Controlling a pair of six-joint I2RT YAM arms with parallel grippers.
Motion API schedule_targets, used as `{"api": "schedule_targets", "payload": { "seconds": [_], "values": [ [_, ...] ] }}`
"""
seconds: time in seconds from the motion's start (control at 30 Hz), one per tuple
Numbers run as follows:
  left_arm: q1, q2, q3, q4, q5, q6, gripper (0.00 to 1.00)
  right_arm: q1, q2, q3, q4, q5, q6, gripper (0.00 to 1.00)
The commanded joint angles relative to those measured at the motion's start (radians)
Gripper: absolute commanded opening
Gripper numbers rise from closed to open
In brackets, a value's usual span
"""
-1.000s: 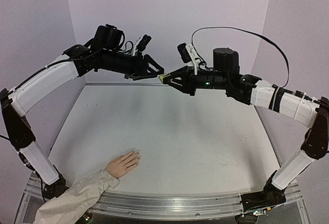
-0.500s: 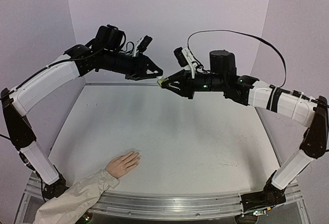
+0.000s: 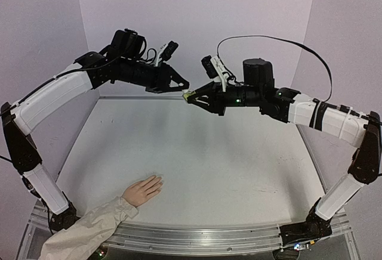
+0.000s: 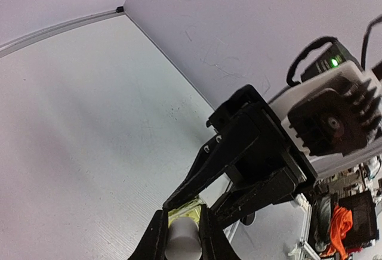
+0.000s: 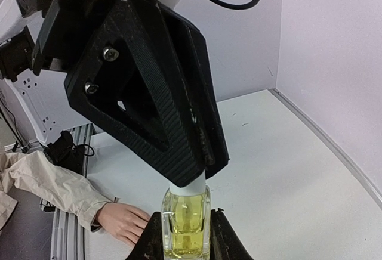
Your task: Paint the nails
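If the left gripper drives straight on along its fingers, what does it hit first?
The left gripper pinches the white cap, so straight on it likely pushes into the yellow-green bottle right beyond, then the right gripper holding that bottle. No free gap shows.

Over the last second the right gripper carried the yellow-green bottle toward 9 o'clock and slightly lower. The left gripper narrowed its fingers onto the white cap, closing the earlier gap.
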Motion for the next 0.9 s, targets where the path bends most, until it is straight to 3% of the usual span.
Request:
{"api": "schedule_targets", "payload": {
  "seconds": [0.0,0.07,0.17,0.37,0.6,0.67,0.77,0.87],
  "values": [
    [-0.045,-0.044,0.009,0.054,0.257,0.177,0.00,0.004,-0.002,0.020,0.108,-0.233,0.052,0.00],
    [-0.051,-0.078,-0.023,0.093,0.477,0.282,0.00,0.004,0.009,0.040,0.143,-0.380,0.098,0.00],
    [-0.052,-0.163,-0.128,0.216,0.653,0.343,0.00,0.004,0.030,0.082,0.187,-0.537,0.181,0.00],
    [-0.052,-0.176,-0.104,0.230,0.720,0.343,0.00,0.004,0.010,0.073,0.233,-0.556,0.225,0.00],
    [-0.047,-0.190,-0.107,0.231,0.666,0.273,0.00,0.004,-0.015,0.050,0.236,-0.514,0.221,0.00],
    [-0.033,-0.198,-0.111,0.226,0.614,0.249,0.14,0.003,-0.030,0.035,0.232,-0.458,0.195,0.00],
    [-0.008,-0.201,-0.101,0.172,0.481,0.226,0.54,0.004,-0.052,0.013,0.198,-0.346,0.140,0.00],
    [0.001,-0.193,-0.080,0.098,0.320,0.211,0.67,0.004,-0.068,-0.003,0.161,-0.236,0.087,0.00]
  ]
}}
